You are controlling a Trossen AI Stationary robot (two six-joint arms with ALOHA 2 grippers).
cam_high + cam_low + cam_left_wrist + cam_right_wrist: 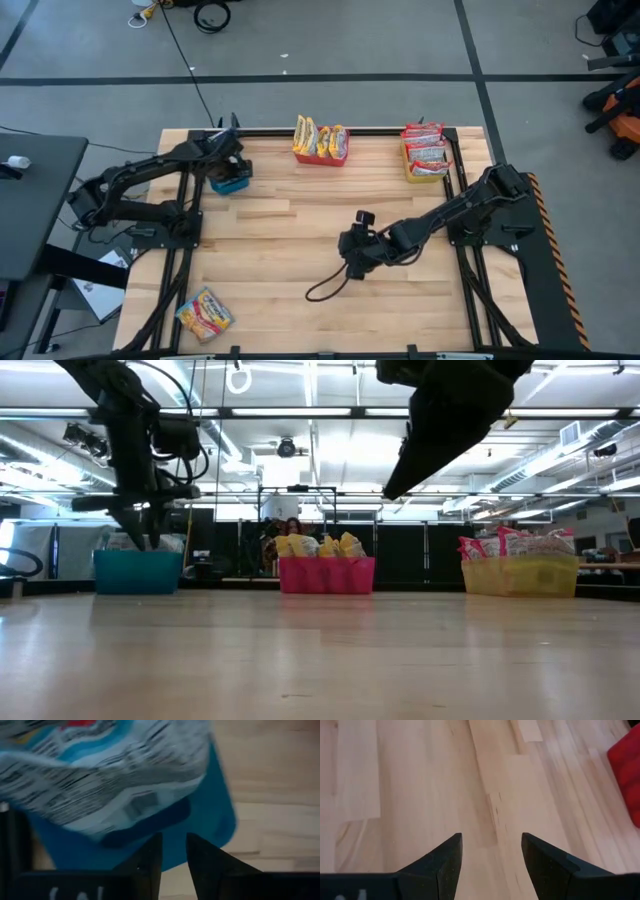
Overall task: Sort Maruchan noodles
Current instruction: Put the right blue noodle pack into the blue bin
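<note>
A blue-and-white Maruchan packet lies tilted in the blue bin at the far left; its resting part is blurred. My left gripper hovers over that bin, its fingers a narrow gap apart, with the packet beyond the tips. My right gripper is open above bare wood at the table's middle. One yellow-orange packet lies flat near the near left corner. Yellow-orange packets stand in the red bin. Red-and-white packets fill the yellow bin.
The three bins stand in a row along the far edge: blue, red, yellow. A black cable loop hangs below my right arm over the table. Bare wood spans the middle and the near right.
</note>
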